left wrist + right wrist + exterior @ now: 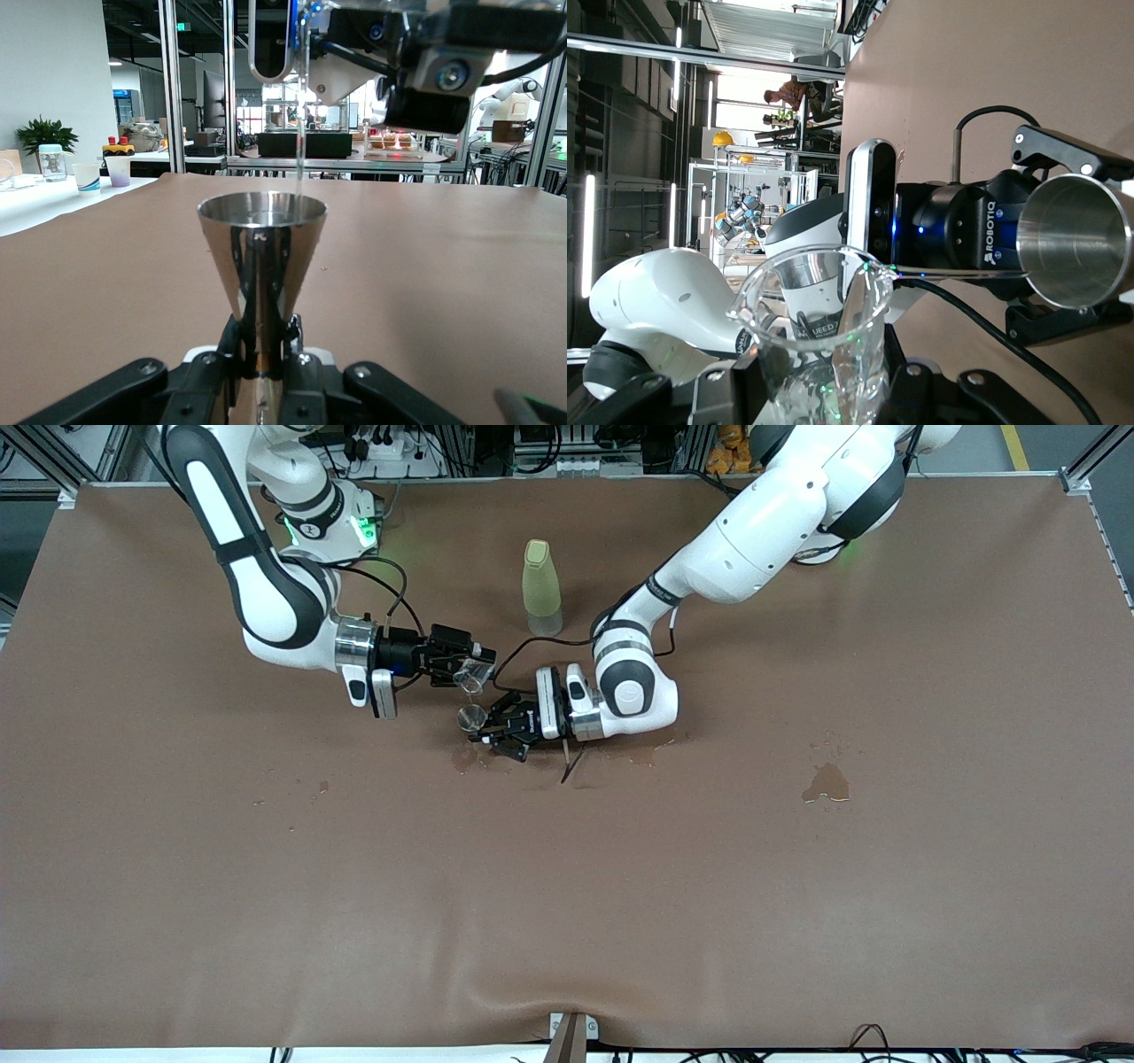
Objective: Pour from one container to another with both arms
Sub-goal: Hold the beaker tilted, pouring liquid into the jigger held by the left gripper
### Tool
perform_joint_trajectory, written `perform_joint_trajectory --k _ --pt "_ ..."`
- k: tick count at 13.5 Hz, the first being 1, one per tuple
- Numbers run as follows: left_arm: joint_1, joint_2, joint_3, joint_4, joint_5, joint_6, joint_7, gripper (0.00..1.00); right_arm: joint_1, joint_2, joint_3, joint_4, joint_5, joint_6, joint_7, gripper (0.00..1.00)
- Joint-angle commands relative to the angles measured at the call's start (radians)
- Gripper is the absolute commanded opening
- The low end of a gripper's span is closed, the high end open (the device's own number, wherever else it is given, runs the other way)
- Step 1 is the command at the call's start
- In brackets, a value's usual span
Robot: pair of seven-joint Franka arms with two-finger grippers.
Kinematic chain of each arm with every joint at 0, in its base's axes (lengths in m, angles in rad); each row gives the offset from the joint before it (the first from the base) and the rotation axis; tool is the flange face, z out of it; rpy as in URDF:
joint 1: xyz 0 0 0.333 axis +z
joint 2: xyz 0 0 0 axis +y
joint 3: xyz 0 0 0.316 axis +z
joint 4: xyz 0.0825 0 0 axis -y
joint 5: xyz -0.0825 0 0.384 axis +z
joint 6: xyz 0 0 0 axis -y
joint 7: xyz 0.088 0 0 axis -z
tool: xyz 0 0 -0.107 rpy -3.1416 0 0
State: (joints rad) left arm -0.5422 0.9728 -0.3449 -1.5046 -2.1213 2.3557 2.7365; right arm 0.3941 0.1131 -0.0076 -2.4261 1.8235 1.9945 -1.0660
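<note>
My right gripper (468, 671) is shut on the tiny clear cup (473, 677) and holds it tipped, lip down, just above the silvery hourglass measure (471, 717). A thin stream of liquid (301, 142) falls from the cup into the measure's round rim (261, 208). The measure stands upright, and my left gripper (483, 731) is shut on its narrow waist (262, 332). In the right wrist view the cup (819, 332) fills the foreground with the measure (1076, 239) under its lip.
A tall yellow-green bottle (541, 587) stands on the brown table, farther from the front camera than both grippers. Wet patches lie under the measure (465, 757) and toward the left arm's end (827, 782). A thin dark cable loops beside the left gripper.
</note>
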Motion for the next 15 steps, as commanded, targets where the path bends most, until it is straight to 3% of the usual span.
perform_joint_trajectory --k 1,15 --pt "-0.002 0.003 -0.003 -0.009 -0.054 -0.013 0.115 0.0 0.002 -0.027 -0.002 -0.005 0.005 0.006 0.06 0.0" --pt "-0.002 -0.003 -0.003 -0.026 -0.054 -0.013 0.115 0.0 -0.003 -0.026 -0.002 -0.005 0.016 0.003 0.241 0.0"
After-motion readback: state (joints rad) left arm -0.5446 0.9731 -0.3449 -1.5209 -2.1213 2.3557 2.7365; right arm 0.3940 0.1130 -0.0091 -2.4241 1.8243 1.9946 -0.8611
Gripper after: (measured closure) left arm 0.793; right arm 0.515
